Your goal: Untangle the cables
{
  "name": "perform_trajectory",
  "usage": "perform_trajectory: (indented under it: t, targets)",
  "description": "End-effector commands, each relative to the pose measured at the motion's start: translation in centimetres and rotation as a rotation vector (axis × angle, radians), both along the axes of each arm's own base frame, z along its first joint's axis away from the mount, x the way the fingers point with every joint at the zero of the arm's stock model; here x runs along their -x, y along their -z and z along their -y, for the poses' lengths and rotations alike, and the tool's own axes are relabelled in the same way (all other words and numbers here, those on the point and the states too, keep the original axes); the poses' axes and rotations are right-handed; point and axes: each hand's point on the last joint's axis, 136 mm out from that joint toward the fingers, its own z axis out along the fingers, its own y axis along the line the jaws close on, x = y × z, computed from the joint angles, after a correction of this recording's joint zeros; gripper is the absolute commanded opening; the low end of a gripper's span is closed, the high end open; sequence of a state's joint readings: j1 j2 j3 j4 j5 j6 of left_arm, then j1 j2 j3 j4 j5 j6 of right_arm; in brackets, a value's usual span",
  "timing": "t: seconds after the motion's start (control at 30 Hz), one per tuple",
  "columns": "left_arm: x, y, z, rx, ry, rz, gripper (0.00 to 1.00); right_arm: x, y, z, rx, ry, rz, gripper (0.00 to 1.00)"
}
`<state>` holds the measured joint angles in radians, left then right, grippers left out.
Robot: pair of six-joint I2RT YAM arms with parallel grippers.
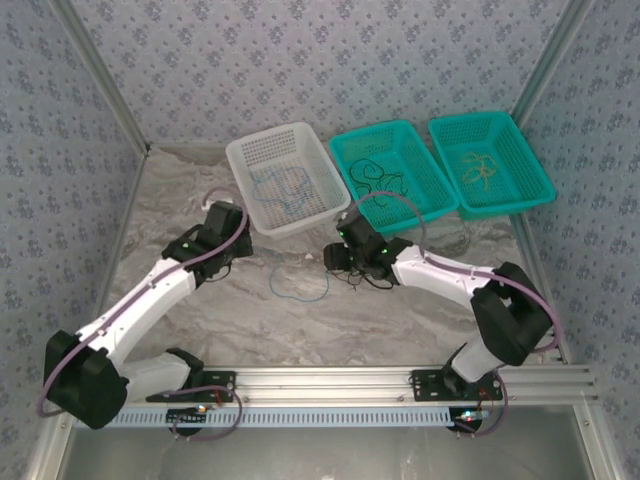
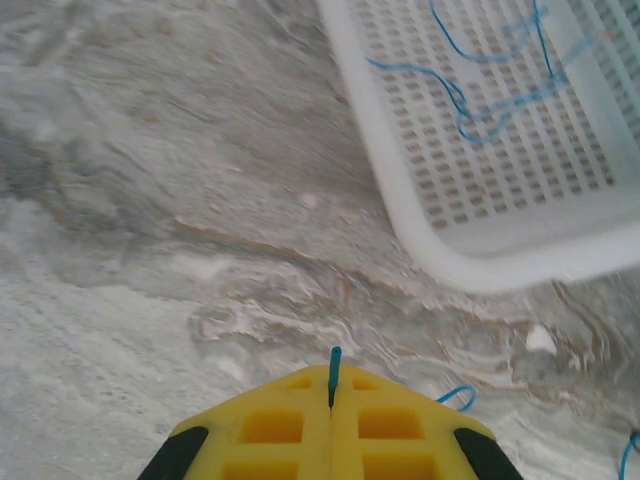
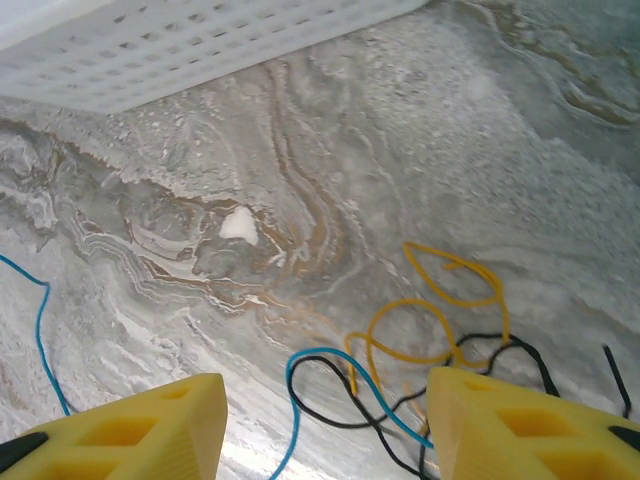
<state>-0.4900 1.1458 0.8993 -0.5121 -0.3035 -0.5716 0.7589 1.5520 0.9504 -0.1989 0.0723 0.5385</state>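
- On the table (image 1: 330, 330), just in front of the white basket (image 1: 298, 222), the right gripper (image 3: 325, 382) hangs low over a tangle (image 3: 420, 340) of cables.
- Its jaws stand roughly halfway apart, with nothing between them. In the right wrist view one yellow finger (image 3: 150, 420) sits to each side of the tangle, and neither touches a cable.
- The tangle lies flat on the marble. A yellow cable (image 3: 440, 300) curls in two or three loops, a black cable (image 3: 340, 410) crosses under it, and a blue cable (image 3: 330, 352) arches over the black one.
- The left gripper (image 2: 333, 375) is to the left of the white basket's near corner, pointing down at the table.
- Its jaws are pressed together, and a short blue end (image 2: 334, 362) stands up out of the seam between them, pinched there.
- A blue loop (image 1: 298, 285) lies on the table between the two grippers. I cannot tell whether it is the same cable as the pinched end.
- The white basket holds blue cables (image 2: 480, 100), spread loosely over its floor.
- The middle basket (image 1: 372, 131), teal, holds black cables (image 1: 385, 175).
- The right basket (image 1: 508, 205), also teal, holds yellow cables (image 1: 478, 168).
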Motion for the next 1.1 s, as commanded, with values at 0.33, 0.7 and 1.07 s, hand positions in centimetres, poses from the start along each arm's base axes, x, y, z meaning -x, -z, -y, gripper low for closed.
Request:
perform_trajectory:
  t: [0.33,0.7,1.07]
  targets:
    - [0.0,-12.2,-4.8,0.181,-0.113,0.223,0.0,-0.8,4.5,-0.8,0.332,-0.145,-0.026,0.65]
    - [0.4,-29.0,-0.9,0.367,0.139,0.578,0.0,0.0,3.7,-3.1,0.258,-0.33,0.067,0.8]
    - [-1.1,-31.0,-1.3,0.307,0.125,0.618,0.0,0.7,6.7,-2.3,0.278,-0.34,0.016,0.79]
